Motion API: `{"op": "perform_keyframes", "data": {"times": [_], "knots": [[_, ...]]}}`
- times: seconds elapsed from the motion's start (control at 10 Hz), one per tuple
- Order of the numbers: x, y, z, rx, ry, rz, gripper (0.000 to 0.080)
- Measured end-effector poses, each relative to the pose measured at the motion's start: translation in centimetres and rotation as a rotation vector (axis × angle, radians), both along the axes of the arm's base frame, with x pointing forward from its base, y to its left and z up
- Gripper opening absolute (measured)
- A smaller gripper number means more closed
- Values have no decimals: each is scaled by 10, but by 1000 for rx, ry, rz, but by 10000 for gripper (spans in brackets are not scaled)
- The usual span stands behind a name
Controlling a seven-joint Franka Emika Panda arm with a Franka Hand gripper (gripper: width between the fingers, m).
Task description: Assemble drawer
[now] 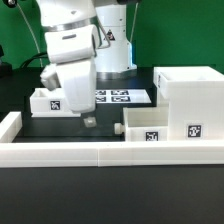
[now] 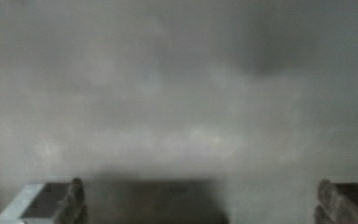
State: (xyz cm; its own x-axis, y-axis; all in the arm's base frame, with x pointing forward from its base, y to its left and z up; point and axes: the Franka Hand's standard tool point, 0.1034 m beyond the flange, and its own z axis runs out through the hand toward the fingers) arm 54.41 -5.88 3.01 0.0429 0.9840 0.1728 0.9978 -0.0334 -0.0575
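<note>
The tall white box shell [image 1: 186, 92] stands at the exterior view's right, its tag facing front. One small open-top tray [image 1: 148, 126] sits right beside it, next to the front wall. The second tray [image 1: 43, 100] sits at the left, partly hidden behind my arm. My gripper [image 1: 88, 119] hangs low over the black table between the two trays, touching neither. The wrist view is a grey blur. Only my two fingertips [image 2: 59, 201] show in it, far apart, with nothing between them, so the gripper [image 2: 202, 205] is open and empty.
The marker board [image 1: 120, 97] lies flat on the table behind my gripper. A long low white wall [image 1: 100, 152] borders the table's front and turns back at the left corner [image 1: 10, 125]. The robot's base stands at the back.
</note>
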Motion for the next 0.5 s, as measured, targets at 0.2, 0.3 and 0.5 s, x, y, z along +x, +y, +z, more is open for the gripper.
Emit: {"op": "perform_keyframes", "data": {"times": [0.2,0.3,0.5], "knots": [[-1,16,-4,5,17,-37,648],[0,25,-4,8,21,-50,648],[1,38,-3,10,29,-78,648]]}}
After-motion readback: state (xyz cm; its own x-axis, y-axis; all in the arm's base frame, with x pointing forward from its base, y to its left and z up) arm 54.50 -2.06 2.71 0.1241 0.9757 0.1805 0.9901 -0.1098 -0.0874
